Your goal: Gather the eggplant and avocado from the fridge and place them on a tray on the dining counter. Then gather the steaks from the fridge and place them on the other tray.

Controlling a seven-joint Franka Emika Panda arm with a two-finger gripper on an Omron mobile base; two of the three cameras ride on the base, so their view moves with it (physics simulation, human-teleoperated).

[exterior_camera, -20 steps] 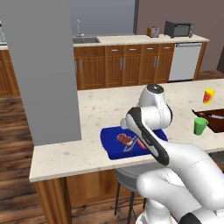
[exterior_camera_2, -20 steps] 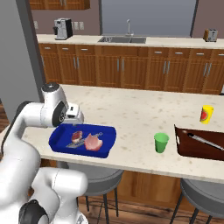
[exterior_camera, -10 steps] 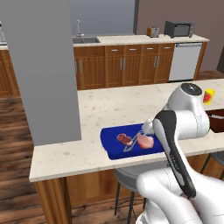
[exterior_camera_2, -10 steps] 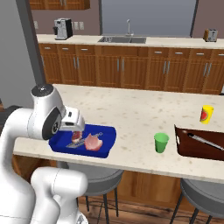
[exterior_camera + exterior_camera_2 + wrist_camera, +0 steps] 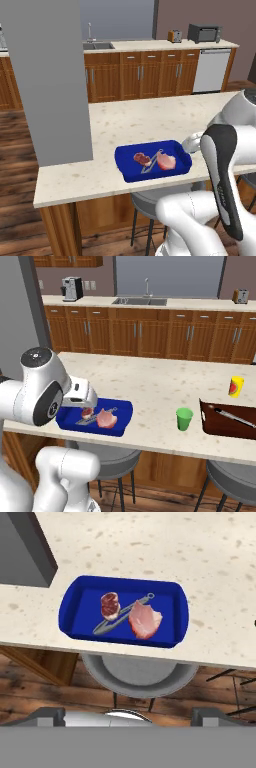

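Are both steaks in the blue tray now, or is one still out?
Both are in. The blue tray holds the darker steak and the pale pink steak, lying flat on either side of grey tongs.

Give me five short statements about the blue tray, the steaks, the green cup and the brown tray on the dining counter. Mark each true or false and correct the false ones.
1. Both steaks lie in the blue tray. True: the pale pink steak and the darker red-brown steak are both inside it.
2. The metal tongs rest on the bare counter beside the blue tray. False: they lie in the tray, between the steaks.
3. The green cup stands inside the brown tray. False: it stands on the dining counter, beside that tray.
4. The blue tray sits near the counter's front edge, above a grey stool. True.
5. An avocado lies in the blue tray. False: it holds steaks and tongs.
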